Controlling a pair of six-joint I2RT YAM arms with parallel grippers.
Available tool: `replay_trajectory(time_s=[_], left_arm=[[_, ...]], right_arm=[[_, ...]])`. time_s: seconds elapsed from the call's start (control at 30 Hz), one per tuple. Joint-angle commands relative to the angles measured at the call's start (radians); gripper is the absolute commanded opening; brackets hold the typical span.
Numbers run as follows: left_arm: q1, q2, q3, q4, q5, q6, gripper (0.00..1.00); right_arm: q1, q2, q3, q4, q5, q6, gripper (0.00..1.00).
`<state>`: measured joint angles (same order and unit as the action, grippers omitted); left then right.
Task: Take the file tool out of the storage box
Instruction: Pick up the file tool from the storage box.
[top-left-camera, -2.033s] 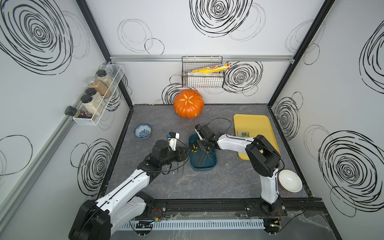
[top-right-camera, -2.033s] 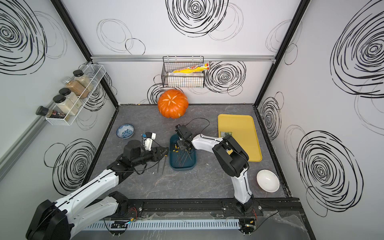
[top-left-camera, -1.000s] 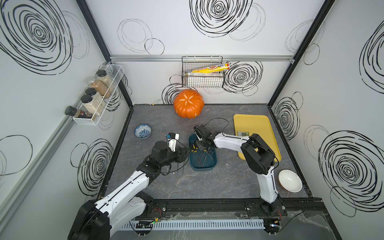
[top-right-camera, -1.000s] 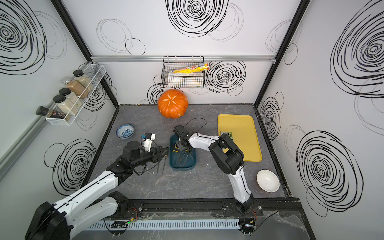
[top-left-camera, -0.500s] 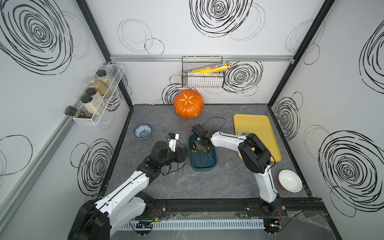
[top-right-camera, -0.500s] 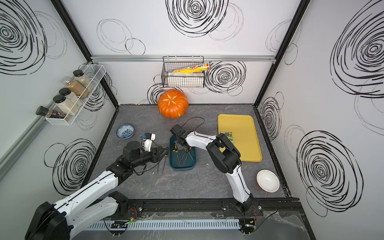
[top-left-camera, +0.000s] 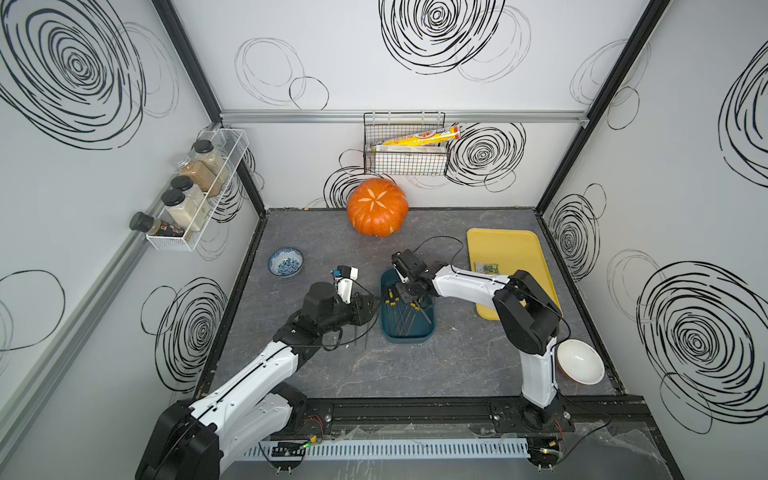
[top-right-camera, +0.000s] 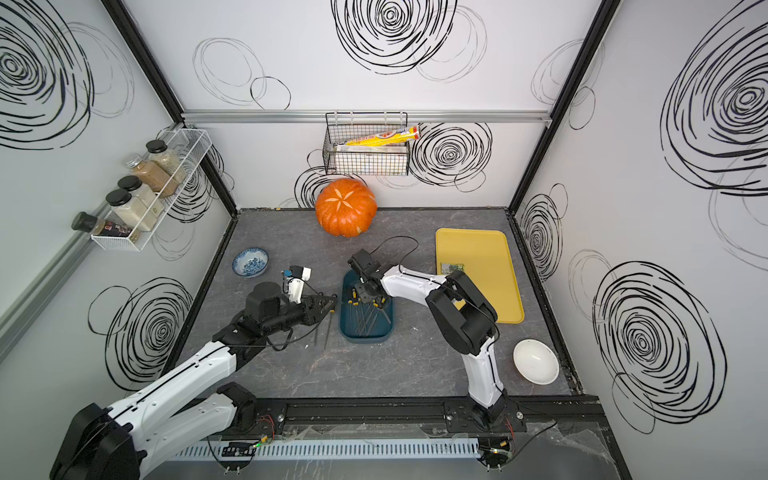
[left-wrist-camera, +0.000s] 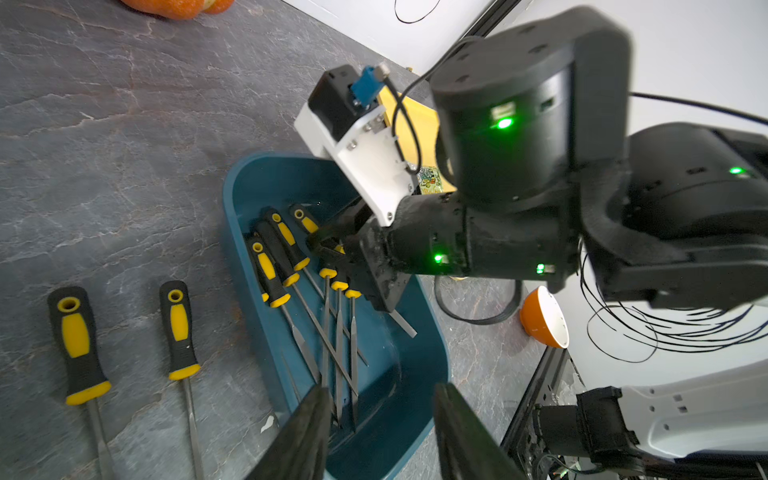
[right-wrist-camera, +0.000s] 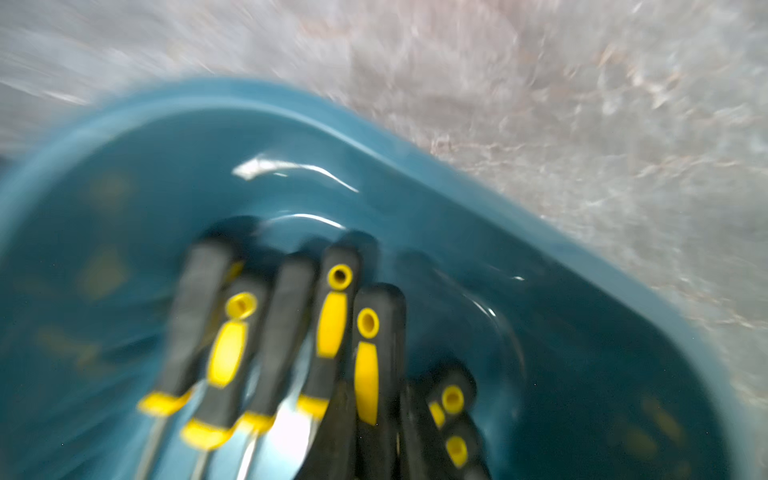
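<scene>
**A:** What is the biggest thing there?

**B:** The grey table (top-left-camera: 415, 374). On its right side lies a flat yellow tray (top-left-camera: 507, 249). At the back wall stands an orange pumpkin (top-left-camera: 377, 207).

**A:** And where is the storage box?

**B:** The storage box (top-left-camera: 409, 336) stands about in the middle of the table, in front of the pumpkin and well apart from it. It is near the tray but does not touch it.

**A:** How are the pincers?

**B:** The left gripper (left-wrist-camera: 382, 388) is just at the left wall of the box. Its fingers stand apart and nothing is between them. The right gripper (left-wrist-camera: 326, 245) is low inside the box, among the handles. Its jaws look almost together, but I cannot tell if they pinch a handle.

**A:** And the tools?

**B:** The file tools (left-wrist-camera: 286, 270), with black and yellow handles, lie in the box, and their blades cross. Two other files (left-wrist-camera: 79, 345) lie on the table just beside the box, on the left arm's side.
</scene>
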<state>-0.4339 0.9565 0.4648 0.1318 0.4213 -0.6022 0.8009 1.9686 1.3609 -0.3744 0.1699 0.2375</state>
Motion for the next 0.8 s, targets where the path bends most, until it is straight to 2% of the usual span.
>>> replay_trajectory(time_s=[0.0, 0.17, 0.3, 0.4, 0.47, 0.57, 0.63, 0.7, 0.77], left_arm=[[0.001, -0.016, -0.013, 0.058, 0.019, 0.009, 0.49], [0.000, -0.007, -0.034, 0.124, 0.088, -0.012, 0.49], [0.000, 0.016, -0.070, 0.278, 0.229, -0.075, 0.50], [-0.006, 0.020, -0.100, 0.390, 0.284, -0.125, 0.58], [-0.031, 0.023, -0.100, 0.408, 0.291, -0.119, 0.62], [-0.090, 0.036, -0.077, 0.357, 0.225, -0.076, 0.66], [-0.116, 0.055, -0.057, 0.332, 0.217, -0.052, 0.66], [-0.133, 0.065, -0.055, 0.339, 0.211, -0.050, 0.77], [-0.144, 0.074, -0.051, 0.334, 0.201, -0.044, 0.78]], right_arm=[[-0.003, -0.086, -0.023, 0.082, -0.057, -0.005, 0.00], [-0.007, -0.173, -0.075, 0.153, -0.105, 0.012, 0.00], [-0.015, -0.280, -0.133, 0.254, -0.226, 0.049, 0.00], [-0.018, -0.361, -0.200, 0.371, -0.336, 0.105, 0.00], [-0.018, -0.412, -0.258, 0.469, -0.384, 0.159, 0.00], [-0.018, -0.477, -0.357, 0.642, -0.448, 0.259, 0.00], [-0.017, -0.502, -0.387, 0.702, -0.484, 0.316, 0.00], [-0.019, -0.512, -0.401, 0.739, -0.518, 0.349, 0.00], [-0.017, -0.514, -0.409, 0.770, -0.562, 0.372, 0.00]])
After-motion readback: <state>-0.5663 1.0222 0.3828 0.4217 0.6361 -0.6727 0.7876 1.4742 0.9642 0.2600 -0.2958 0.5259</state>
